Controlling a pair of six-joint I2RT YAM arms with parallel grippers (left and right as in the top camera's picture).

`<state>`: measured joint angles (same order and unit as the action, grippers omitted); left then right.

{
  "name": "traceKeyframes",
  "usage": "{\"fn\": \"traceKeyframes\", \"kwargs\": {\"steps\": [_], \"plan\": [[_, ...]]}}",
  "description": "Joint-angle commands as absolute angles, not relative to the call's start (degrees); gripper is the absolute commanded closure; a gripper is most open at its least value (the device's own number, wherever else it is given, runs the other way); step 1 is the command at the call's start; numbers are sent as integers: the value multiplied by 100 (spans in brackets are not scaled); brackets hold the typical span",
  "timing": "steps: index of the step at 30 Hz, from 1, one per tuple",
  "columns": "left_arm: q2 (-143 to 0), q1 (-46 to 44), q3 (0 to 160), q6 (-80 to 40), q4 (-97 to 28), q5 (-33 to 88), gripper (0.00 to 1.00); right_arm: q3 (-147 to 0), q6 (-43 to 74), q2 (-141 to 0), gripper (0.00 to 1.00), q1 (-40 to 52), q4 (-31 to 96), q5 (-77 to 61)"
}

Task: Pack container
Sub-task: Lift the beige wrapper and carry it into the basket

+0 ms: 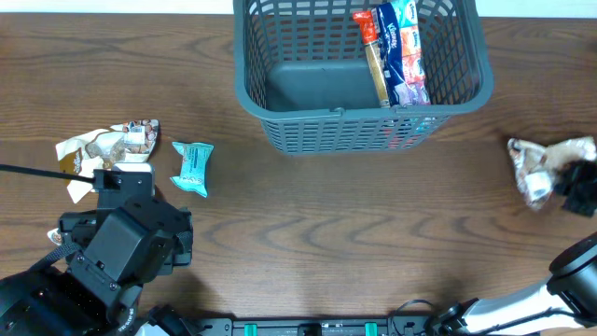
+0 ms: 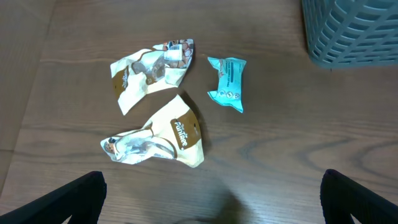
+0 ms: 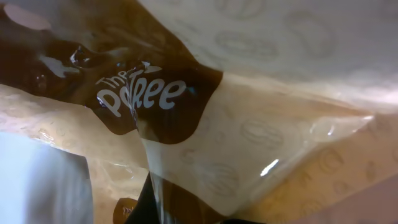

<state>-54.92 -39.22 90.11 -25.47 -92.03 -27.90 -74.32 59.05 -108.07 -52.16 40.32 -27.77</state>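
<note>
The container (image 1: 317, 133), a dark grey lattice basket, stands at the table's far middle; its corner shows in the left wrist view (image 2: 354, 31). Inside at its right lean a red-orange packet (image 1: 373, 47) and a blue-white packet (image 1: 408, 51). My left gripper (image 2: 211, 177) is open and empty, above the table, near side of two cream-and-brown packets (image 2: 149, 68) (image 2: 165, 140) and a teal packet (image 2: 227, 82). My right gripper (image 1: 571, 182) at the far right edge is shut on a crumpled cream-and-brown packet (image 1: 539, 168), which fills the right wrist view (image 3: 249, 124).
The left arm (image 1: 112, 247) covers the near left corner and partly hides one cream-and-brown packet (image 1: 79, 177). The teal packet (image 1: 192, 167) lies right of the other one (image 1: 117, 142). Bare wood stretches between the basket and the table's near edge.
</note>
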Motion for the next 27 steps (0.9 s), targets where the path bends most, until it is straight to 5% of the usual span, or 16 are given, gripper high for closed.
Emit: {"fn": "traceKeyframes", "kwargs": {"steps": [1, 7, 14, 21, 27], "plan": [[-5496, -3929, 9087, -2552, -9253, -2919, 1, -8095, 5360, -10243, 99, -5214, 4303, -3284], [-5496, -3929, 9087, -2552, -9253, -2919, 1, -8720, 5017, -9290, 99, -5168, 4423, -3673], [-5496, -3929, 9087, -2552, -9253, -2919, 1, -9115, 5207, -8014, 99, -4707, 2849, -4814], [-5496, -3929, 9087, -2552, -9253, -2919, 1, -9159, 4202, -7402, 98, -3341, 526, -4823], [-5496, -3929, 9087, -2552, -9253, -2919, 1, -9183, 3363, -7609, 99, -2202, 582, -4810]]}}
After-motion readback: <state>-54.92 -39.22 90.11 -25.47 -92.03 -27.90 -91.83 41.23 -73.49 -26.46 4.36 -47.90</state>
